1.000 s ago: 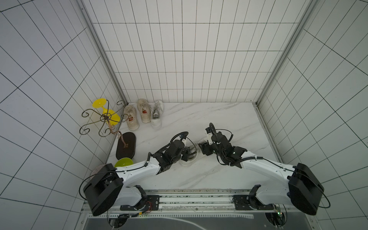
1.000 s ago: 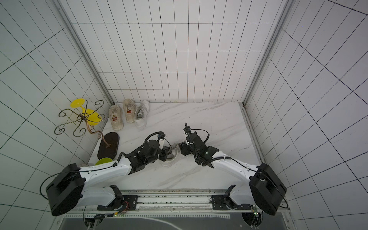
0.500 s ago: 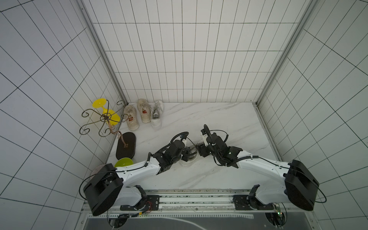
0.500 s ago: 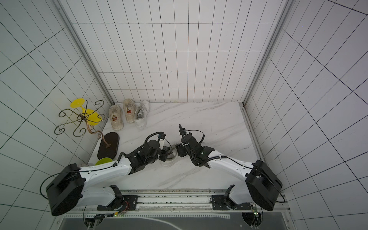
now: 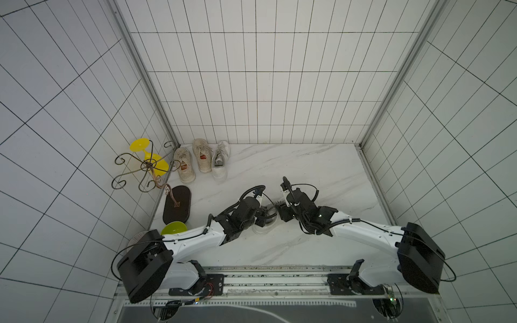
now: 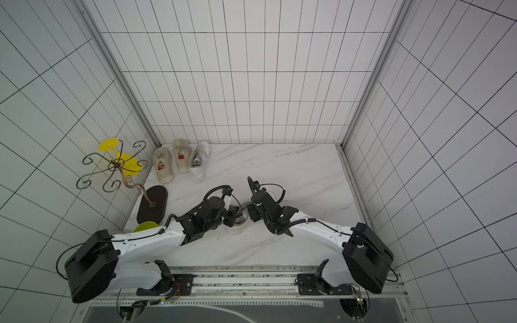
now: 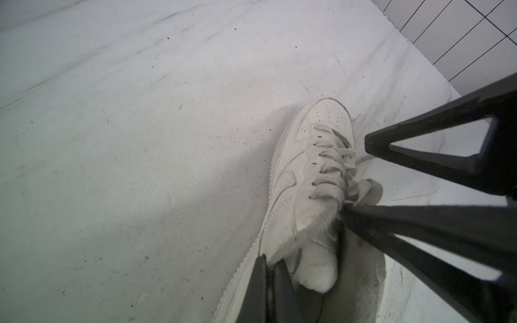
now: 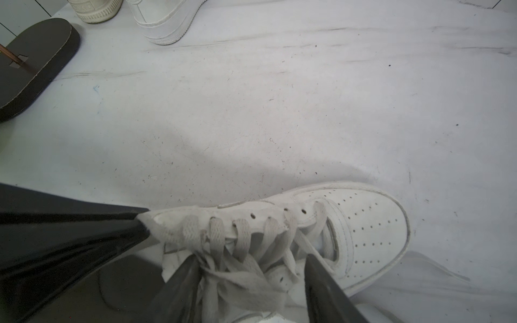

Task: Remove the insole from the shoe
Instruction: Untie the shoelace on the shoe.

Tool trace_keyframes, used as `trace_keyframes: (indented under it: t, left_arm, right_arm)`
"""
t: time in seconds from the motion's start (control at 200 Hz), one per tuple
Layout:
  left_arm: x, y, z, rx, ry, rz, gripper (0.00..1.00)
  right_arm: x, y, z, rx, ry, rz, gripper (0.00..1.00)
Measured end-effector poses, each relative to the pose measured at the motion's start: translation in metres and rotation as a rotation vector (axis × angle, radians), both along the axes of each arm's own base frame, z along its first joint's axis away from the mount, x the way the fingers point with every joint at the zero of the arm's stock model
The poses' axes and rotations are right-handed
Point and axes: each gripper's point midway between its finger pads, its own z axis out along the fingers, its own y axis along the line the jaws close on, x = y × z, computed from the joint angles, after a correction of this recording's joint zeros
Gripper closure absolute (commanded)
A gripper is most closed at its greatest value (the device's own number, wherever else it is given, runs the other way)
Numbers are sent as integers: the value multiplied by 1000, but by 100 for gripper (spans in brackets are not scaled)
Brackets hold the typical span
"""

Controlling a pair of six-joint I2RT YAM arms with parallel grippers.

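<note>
Shoe (image 7: pixel 307 173) pinched at collar (image 7: pixel 299 239) by left end effector (image 7: pixel 272 264).

White marble desk (image 5: pixel 307 167): three shoes (image 5: pixel 202 160) in far left corner, dark oval base (image 5: pixel 176 205) by left edge, white shoe (image 8: pixel 363 232) mid-desk.

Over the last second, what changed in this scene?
The right end effector slid toward the left end effector, over the white sneaker, its jaws now straddling the laces. The left one stayed shut on the sneaker; the sneaker and the three other shoes look unmoved.
</note>
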Motion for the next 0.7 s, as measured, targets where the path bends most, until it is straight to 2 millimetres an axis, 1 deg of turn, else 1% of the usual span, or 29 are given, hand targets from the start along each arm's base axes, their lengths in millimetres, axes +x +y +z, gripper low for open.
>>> trace_keyframes:
  t: [0.095, 0.15, 0.215, 0.29, 0.37, 0.405, 0.54, 0.7]
  left_arm:
    - [0, 0, 0, 0, 0, 1, 100]
    - [0, 0, 0, 1, -1, 1, 100]
    - [0, 0, 0, 1, -1, 1, 100]
    - [0, 0, 0, 1, -1, 1, 100]
    - [0, 0, 0, 1, -1, 2, 100]
    - [0, 0, 0, 1, -1, 2, 100]
    - [0, 0, 0, 1, -1, 2, 100]
    - [0, 0, 0, 0, -1, 1, 100]
  right_arm:
    - [3, -8, 8, -10, -30, -35, 55]
    - [5, -12, 12, -13, -47, -54, 61]
    - [6, -15, 16, -14, -60, -69, 66]
    - [6, -15, 16, -13, -60, -70, 64]
    - [3, -11, 16, -1, -47, -42, 56]
    - [1, -8, 16, 7, -41, -25, 54]
    - [-6, 3, 16, 38, -15, 33, 55]
    - [-6, 5, 8, 25, 3, 40, 59]
